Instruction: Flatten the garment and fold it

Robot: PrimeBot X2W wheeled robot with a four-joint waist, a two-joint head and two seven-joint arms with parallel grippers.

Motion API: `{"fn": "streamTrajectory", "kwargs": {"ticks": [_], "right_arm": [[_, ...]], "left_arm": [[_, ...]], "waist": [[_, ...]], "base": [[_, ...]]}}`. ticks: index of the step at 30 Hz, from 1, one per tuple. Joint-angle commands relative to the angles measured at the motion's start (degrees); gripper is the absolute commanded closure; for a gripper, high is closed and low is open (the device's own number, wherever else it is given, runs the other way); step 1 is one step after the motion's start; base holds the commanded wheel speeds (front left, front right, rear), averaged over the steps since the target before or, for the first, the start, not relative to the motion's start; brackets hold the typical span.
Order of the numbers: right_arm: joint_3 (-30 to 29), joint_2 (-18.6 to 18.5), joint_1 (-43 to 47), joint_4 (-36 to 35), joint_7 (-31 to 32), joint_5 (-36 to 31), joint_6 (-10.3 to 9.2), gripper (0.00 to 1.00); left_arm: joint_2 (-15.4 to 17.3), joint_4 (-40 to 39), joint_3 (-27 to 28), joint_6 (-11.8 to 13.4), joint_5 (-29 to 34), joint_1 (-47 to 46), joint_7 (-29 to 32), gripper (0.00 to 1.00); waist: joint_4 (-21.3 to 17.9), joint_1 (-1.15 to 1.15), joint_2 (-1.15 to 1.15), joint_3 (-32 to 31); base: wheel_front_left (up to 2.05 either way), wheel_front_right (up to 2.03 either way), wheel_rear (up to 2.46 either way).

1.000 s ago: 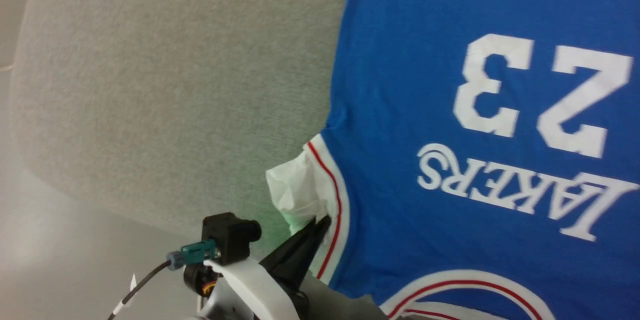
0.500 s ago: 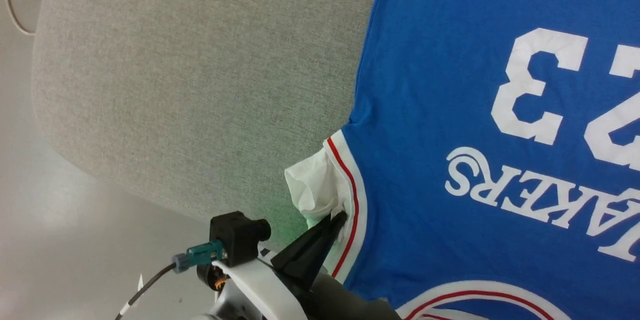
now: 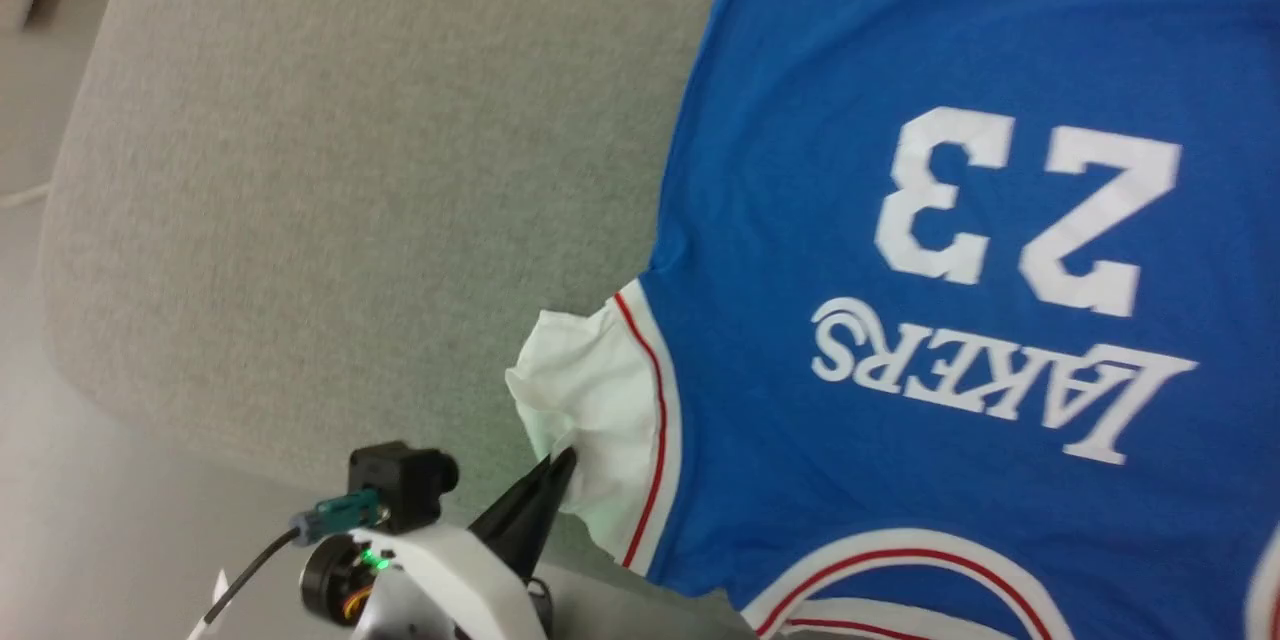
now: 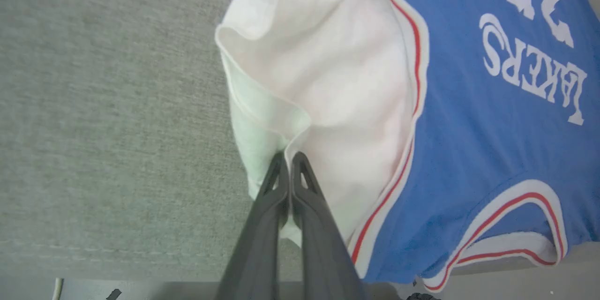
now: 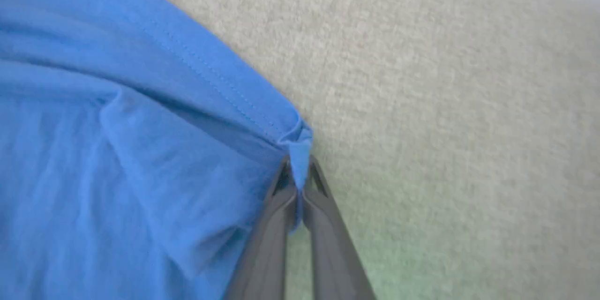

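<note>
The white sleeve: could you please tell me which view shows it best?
The left wrist view: the white sleeve lies large and central, pinched by the left end effector. The head view shows it small; the right wrist view faces the blue hem.

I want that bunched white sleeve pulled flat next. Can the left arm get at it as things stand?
Probably yes: the left pincer is shut on the edge of the white sleeve, and nothing lies over it on the grey cushion.
</note>
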Motion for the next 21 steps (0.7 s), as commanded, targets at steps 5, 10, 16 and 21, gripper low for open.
{"fn": "streamTrajectory", "kwargs": {"ticks": [5,10,16,21], "right_arm": [[-0.73,0.05,15.6,-4.22,-1.86,4.33,-0.12,1.0],[-4.26,0.42,25.09,-12.03,-1.1,5.65,-0.12,1.0],[-11.62,3.74,37.46,-23.27,4.13,5.77,-0.12,1.0],[-17.86,8.33,45.48,-30.61,7.59,4.31,-0.12,1.0]], "left_arm": [[0.78,1.1,1.8,1.85,-1.22,3.78,-0.82,1.0],[1.09,0.88,3.45,3.59,-1.86,6.38,-1.97,1.0],[1.07,0.77,4.9,5.28,-2.19,8.61,-3.42,1.0],[0.56,0.77,5.38,5.91,-2.5,9.27,-4.3,1.0]], "waist": [[-9.97,-0.01,0.0,-15.01],[-12.79,-0.01,0.0,-19.27],[-14.68,-0.01,0.0,-22.58],[-15.19,-0.01,0.0,-23.08]], "base": [[0.0,0.0,0.0],[0.0,0.0,0.0],[0.0,0.0,0.0],[0.0,0.0,0.0]]}}
